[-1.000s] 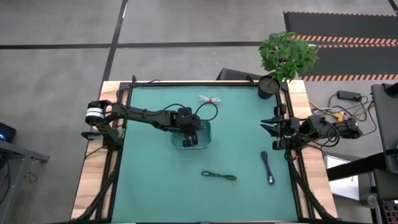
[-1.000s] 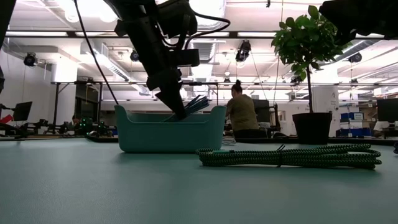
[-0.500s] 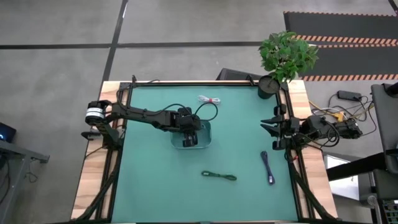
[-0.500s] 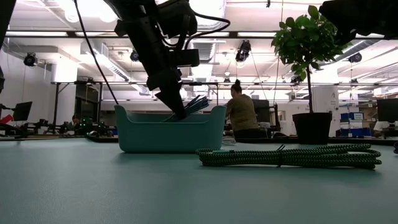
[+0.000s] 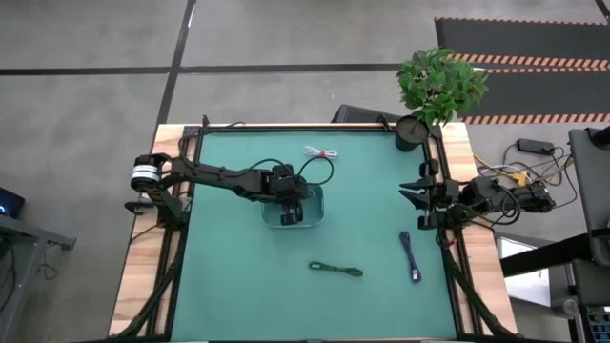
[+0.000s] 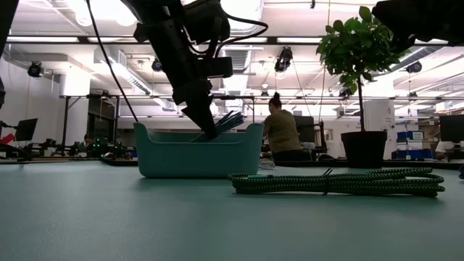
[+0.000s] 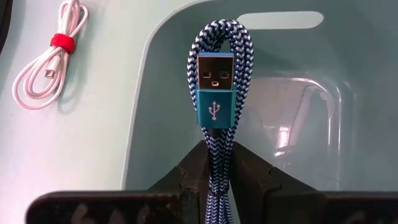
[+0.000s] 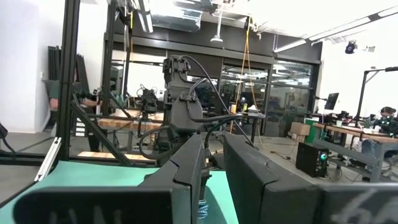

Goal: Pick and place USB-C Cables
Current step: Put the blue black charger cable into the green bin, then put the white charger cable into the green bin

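Note:
My left gripper (image 5: 291, 208) reaches over the pale teal bin (image 5: 318, 196) near the table's middle, shut on a blue-and-white braided cable (image 7: 214, 56) with a teal plug. In the low view its fingers (image 6: 207, 125) dip just behind the bin's rim (image 6: 196, 132). A white cable with a red tie (image 5: 322, 152) lies beyond the bin. The green cable (image 5: 335, 270) and a dark blue cable (image 5: 411, 255) lie flat nearer the front. My right gripper (image 5: 419, 202) waits at the right edge, its fingers a little apart, with nothing between them. My left gripper pinches the folded cable's doubled strands (image 7: 214, 163) between its two fingers, below the plug. The fingers slant down from the table's left side and lie along the cable. The looped end with the plug (image 6: 230, 118) juts past the fingertips, tilted upward over the bin.
A potted plant (image 5: 434, 90) stands at the far right corner. A black wire (image 5: 319, 170) loops from the left arm beside the bin. People and workbenches show in the room behind the table.

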Robot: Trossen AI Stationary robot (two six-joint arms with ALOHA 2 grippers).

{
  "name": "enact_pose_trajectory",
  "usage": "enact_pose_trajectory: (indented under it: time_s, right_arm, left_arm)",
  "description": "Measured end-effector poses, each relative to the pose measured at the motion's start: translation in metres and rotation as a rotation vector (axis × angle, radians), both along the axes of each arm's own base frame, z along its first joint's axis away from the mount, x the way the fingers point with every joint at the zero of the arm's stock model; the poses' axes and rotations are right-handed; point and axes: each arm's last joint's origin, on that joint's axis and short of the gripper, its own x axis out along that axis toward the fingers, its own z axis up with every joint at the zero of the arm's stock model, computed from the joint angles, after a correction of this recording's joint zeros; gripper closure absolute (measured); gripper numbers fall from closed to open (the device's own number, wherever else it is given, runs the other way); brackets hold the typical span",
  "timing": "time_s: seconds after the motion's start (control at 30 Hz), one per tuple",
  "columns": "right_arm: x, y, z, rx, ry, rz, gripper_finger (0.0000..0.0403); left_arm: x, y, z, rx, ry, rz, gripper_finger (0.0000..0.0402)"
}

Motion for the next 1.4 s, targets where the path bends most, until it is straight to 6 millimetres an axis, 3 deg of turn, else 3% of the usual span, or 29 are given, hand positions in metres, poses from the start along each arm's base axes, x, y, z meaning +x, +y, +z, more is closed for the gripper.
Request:
enact_pose_trajectory:
  time_s: [0.93, 1.4]
  right_arm:
    - [-0.0001, 0.0000, 0.0003, -0.002, -0.001, 0.000, 0.0344]
    - [-0.0001, 0.0000, 0.0003, 0.004, -0.002, 0.001, 0.0344]
  left_arm:
    - [-0.0002, -0.0002, -0.0001, -0.006, 0.001, -0.001, 0.0360]
    - [0.0000, 0.0019, 0.0001, -0.015, -0.009, 0.027, 0.0268]
